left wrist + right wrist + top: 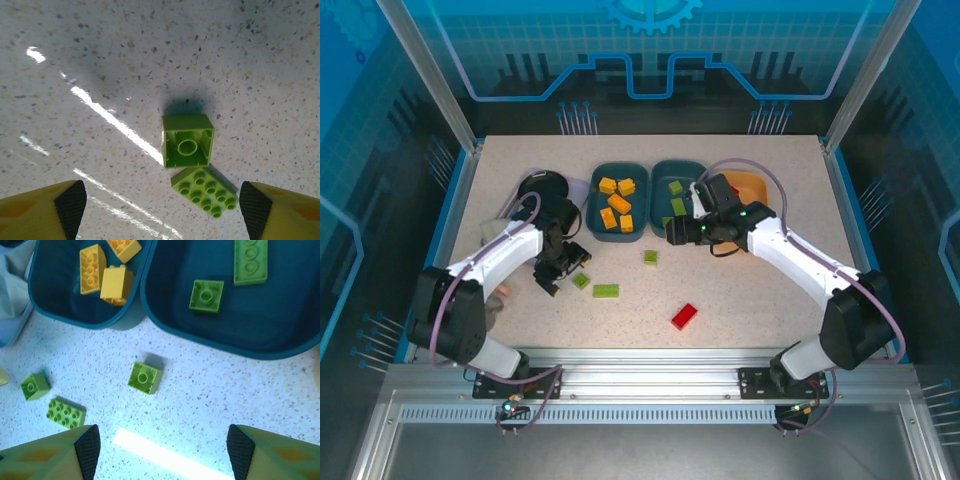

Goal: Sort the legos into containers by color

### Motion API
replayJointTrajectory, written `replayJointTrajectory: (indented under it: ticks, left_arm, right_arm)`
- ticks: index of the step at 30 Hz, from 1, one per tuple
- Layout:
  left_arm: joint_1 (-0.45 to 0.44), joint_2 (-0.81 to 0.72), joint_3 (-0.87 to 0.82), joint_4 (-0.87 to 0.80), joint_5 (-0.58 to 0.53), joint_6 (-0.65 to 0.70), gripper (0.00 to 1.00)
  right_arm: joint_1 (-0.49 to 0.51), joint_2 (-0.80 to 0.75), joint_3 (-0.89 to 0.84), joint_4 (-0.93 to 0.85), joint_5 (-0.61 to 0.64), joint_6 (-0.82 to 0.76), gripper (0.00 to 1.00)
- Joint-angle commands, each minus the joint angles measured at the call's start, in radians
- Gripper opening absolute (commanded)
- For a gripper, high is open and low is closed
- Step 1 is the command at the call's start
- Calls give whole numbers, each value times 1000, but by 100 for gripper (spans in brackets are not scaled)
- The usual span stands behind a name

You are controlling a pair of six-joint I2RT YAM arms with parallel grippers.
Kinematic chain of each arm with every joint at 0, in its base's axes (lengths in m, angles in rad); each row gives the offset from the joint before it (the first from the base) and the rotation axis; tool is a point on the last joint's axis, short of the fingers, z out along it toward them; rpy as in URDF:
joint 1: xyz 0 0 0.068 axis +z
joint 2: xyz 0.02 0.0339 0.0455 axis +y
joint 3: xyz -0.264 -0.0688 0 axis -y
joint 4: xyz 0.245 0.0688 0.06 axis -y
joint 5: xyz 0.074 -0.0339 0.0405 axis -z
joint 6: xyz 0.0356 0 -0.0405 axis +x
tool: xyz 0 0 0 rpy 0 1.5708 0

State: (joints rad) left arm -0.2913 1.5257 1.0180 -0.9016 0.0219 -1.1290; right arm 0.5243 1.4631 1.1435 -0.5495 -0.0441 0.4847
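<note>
Two lime green legos lie under my left gripper (162, 206), which is open just above the table: an upside-down square brick (188, 141) and a flat studded plate (205, 191) touching its corner. From above, that gripper (563, 268) sits beside the square brick (581, 281) and the plate (606, 291). My right gripper (160, 455) is open and empty over bare table, near a third green brick (145, 377). One teal tray (593, 200) holds several orange-yellow legos (619, 203); the other teal tray (660, 175) holds green ones (678, 206). A red brick (684, 316) lies alone near the front.
The pale orange tray (752, 185) stands at the back right, partly hidden by my right arm. A black round bowl (542, 187) sits at the back left, with a grey cloth (492, 235) beside my left arm. Open tabletop lies around the red brick.
</note>
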Motion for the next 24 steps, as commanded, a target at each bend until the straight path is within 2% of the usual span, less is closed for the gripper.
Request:
replayJointTrajectory:
  ticks: [1,5,9,16,20,24]
  left_arm:
    - [6,61,-22,81,54,-35,82]
    - [3,121,-31,135,71,-45,76]
    - [1,149,-49,158,78,-49,65]
    - [-18,127,-67,171,49,-54,33]
    - [-44,95,-17,126,2,-38,29]
    - [-112,88,157,31,-54,25,29]
  right_arm:
    - [9,-56,-34,51,-34,-6,71]
    - [7,-67,-33,32,-37,-16,71]
    - [5,-69,-30,28,-36,-17,71]
    - [2,-62,-26,28,-34,-2,70]
    - [-9,-77,-12,22,-27,-2,70]
    - [-73,-123,1,20,-37,26,70]
